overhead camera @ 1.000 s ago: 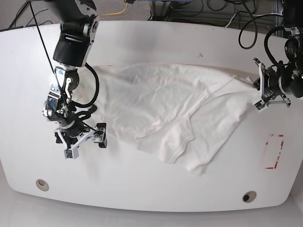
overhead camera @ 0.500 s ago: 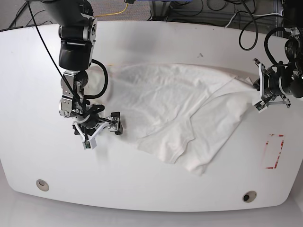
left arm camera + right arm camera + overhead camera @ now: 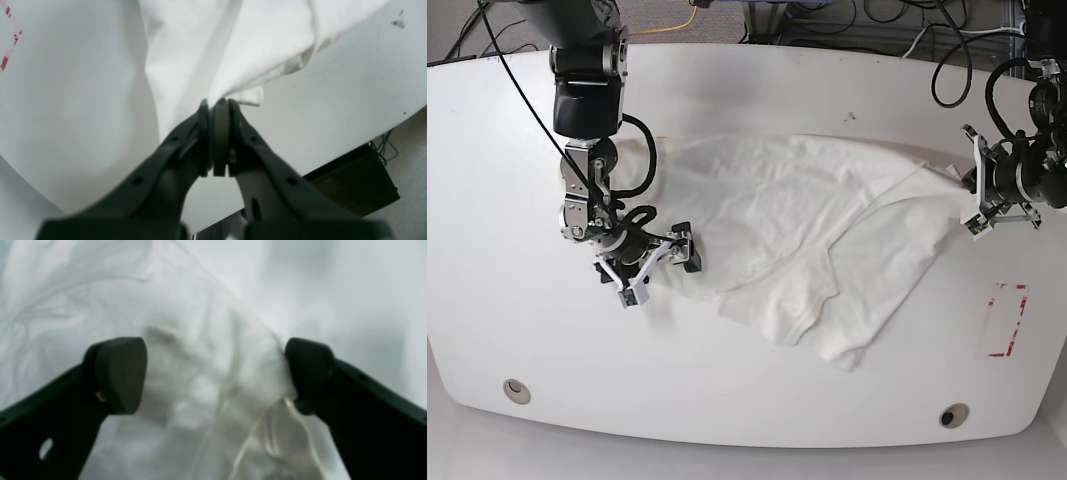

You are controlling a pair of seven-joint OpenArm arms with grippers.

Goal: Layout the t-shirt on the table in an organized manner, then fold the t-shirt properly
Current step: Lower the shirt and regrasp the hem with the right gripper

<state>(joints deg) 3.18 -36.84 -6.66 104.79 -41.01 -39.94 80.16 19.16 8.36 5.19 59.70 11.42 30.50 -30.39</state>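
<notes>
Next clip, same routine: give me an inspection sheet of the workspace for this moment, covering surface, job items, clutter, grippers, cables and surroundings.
Surface: white table with two grommet holes near the front edge, a red tape rectangle and a few dark specks.
Job's things: white t-shirt lies crumpled, partly doubled over, not laid flat.
Clutter: nothing seen.
Grippers: left gripper shut on a t-shirt edge; right gripper open, jaws astride the opposite edge of the cloth, not closed.
Cables: black cables run along both arms; more cables, one yellow, lie behind the table.
Surroundings: floor and a dark box beyond the table edge.
</notes>
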